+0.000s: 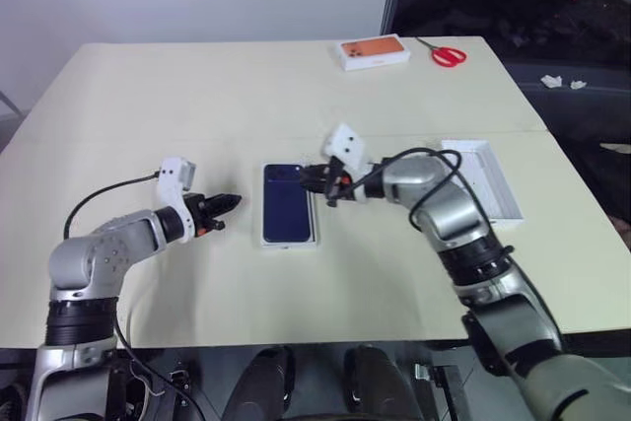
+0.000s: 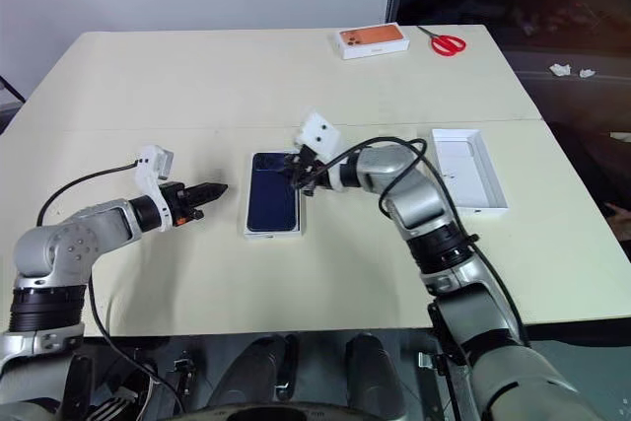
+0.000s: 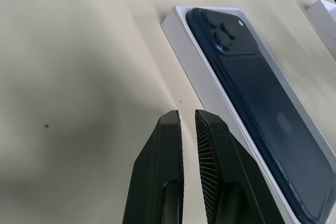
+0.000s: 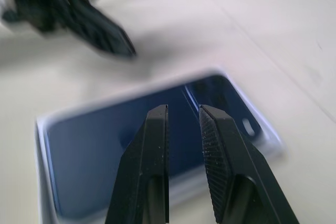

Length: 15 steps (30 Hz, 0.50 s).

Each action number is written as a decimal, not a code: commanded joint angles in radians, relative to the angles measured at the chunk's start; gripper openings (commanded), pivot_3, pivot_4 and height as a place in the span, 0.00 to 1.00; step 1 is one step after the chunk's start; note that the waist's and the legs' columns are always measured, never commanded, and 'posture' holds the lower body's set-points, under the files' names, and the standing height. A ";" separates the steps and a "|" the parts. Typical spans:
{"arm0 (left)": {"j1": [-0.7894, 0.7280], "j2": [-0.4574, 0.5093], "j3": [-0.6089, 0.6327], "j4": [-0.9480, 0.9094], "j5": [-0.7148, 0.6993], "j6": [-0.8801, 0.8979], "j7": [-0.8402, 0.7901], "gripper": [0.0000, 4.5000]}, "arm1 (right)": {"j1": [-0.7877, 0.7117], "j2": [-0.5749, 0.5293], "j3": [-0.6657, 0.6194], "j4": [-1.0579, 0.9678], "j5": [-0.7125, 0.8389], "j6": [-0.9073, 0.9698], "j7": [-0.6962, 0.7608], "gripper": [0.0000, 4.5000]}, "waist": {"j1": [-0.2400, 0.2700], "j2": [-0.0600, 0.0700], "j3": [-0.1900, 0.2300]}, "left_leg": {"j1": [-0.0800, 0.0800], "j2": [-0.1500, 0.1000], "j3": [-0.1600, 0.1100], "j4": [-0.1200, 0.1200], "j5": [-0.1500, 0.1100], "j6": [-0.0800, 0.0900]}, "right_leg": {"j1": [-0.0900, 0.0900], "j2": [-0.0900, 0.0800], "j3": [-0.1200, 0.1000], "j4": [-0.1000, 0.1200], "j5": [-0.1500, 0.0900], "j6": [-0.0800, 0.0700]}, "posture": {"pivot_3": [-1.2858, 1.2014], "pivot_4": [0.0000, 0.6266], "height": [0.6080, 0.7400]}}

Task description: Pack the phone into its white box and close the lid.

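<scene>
Pale cream table [image 1: 296, 96], orange-printed box [image 1: 375, 51] and red scissors [image 1: 449, 54] at the far edge, and mid-table the phone [image 1: 287, 202] lies face down in the white box [image 1: 289, 242], with the lid [image 1: 481, 176] hollow side up, well apart on the right. Left gripper [image 1: 229, 201] hovers just beside the tray, jaws nearly together on nothing, while the right gripper [image 1: 308, 178] hangs over the phone's top corner, a narrow gap, empty too. My worry: a careless nudge skids the tray or tips the phone askew, so the lid won't seat.

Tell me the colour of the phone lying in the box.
Dark navy blue, glossy phone in the white box; clearest in the left wrist view.
</scene>
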 commanded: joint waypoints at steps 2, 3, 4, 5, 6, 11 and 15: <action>-0.007 -0.019 0.007 -0.014 0.020 -0.024 0.008 0.12 | -0.044 0.119 0.036 0.068 -0.046 -0.029 -0.116 0.22 | -0.001 0.000 0.000 | 0.000 0.000 0.000 0.000 0.000 0.000 | 0.000 0.000 0.000 0.000 0.000 0.000 | 0.52 0.24 1.00; -0.005 -0.025 0.010 -0.017 0.022 -0.023 0.014 0.12 | -0.044 0.143 0.048 0.094 -0.060 -0.041 -0.136 0.22 | -0.002 0.000 0.000 | 0.000 0.000 0.000 0.000 0.000 0.000 | -0.001 0.000 0.000 0.001 0.000 0.000 | 0.52 0.24 1.00; -0.003 -0.030 0.010 -0.021 0.025 -0.022 0.017 0.12 | -0.045 0.159 0.057 0.118 -0.072 -0.049 -0.151 0.22 | -0.002 0.000 0.000 | 0.000 0.000 0.000 0.000 0.000 0.000 | -0.001 0.000 0.000 0.001 0.000 0.000 | 0.52 0.24 1.00; -0.001 -0.034 0.010 -0.026 0.027 -0.022 0.017 0.12 | -0.044 0.169 0.071 0.136 -0.087 -0.059 -0.158 0.22 | -0.002 0.000 0.000 | 0.000 0.000 0.000 0.000 0.000 0.000 | -0.001 0.000 0.000 0.001 0.000 0.000 | 0.52 0.24 1.00; 0.001 -0.036 0.010 -0.030 0.029 -0.021 0.016 0.12 | -0.044 0.175 0.079 0.149 -0.097 -0.066 -0.163 0.22 | -0.001 0.000 0.000 | 0.000 0.000 0.000 0.000 0.000 0.000 | -0.001 0.000 0.000 0.001 0.000 0.000 | 0.52 0.24 1.00; 0.008 -0.047 0.014 -0.044 0.030 -0.013 0.025 0.12 | -0.030 0.199 0.103 0.200 -0.115 -0.066 -0.165 0.22 | -0.002 0.000 0.000 | 0.000 0.000 0.000 0.000 0.000 0.000 | -0.002 0.000 0.000 0.001 0.000 0.000 | 0.52 0.24 1.00; 0.013 -0.052 0.005 -0.074 0.036 -0.014 0.031 0.12 | -0.014 0.117 0.106 0.254 -0.168 -0.097 -0.160 0.22 | -0.002 0.000 0.000 | 0.000 0.000 0.000 0.000 0.000 0.000 | -0.001 0.000 0.000 0.002 0.000 0.000 | 0.52 0.24 1.00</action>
